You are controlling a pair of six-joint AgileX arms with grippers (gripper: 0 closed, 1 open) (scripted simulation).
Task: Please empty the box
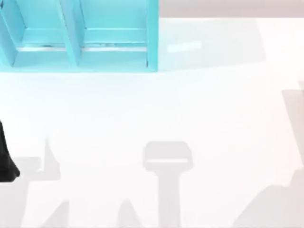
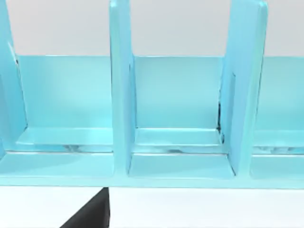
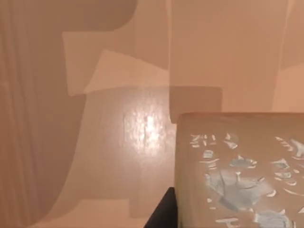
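Although the turquoise box [image 1: 78,35] is cut off at the table's [image 1: 190,109] far left edge, its upright dividers and bare compartments show. A dark part of the left arm [image 1: 7,159] juts in at the left edge. The left wrist view faces the compartments [image 2: 178,137] closely. The right wrist view shows a tan surface and a speckled block [image 3: 242,171]; I cannot tell either tool's state.

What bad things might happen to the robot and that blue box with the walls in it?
1. The blue box sits at the table's far left corner, partly cut off in the top view, so some compartments can't be checked before reaching in.
2. Its upright dividers are tall and close together; a pincer going in could bump one and shove the box.
3. The left arm waits at the table's left edge, and its path to the box is clear.
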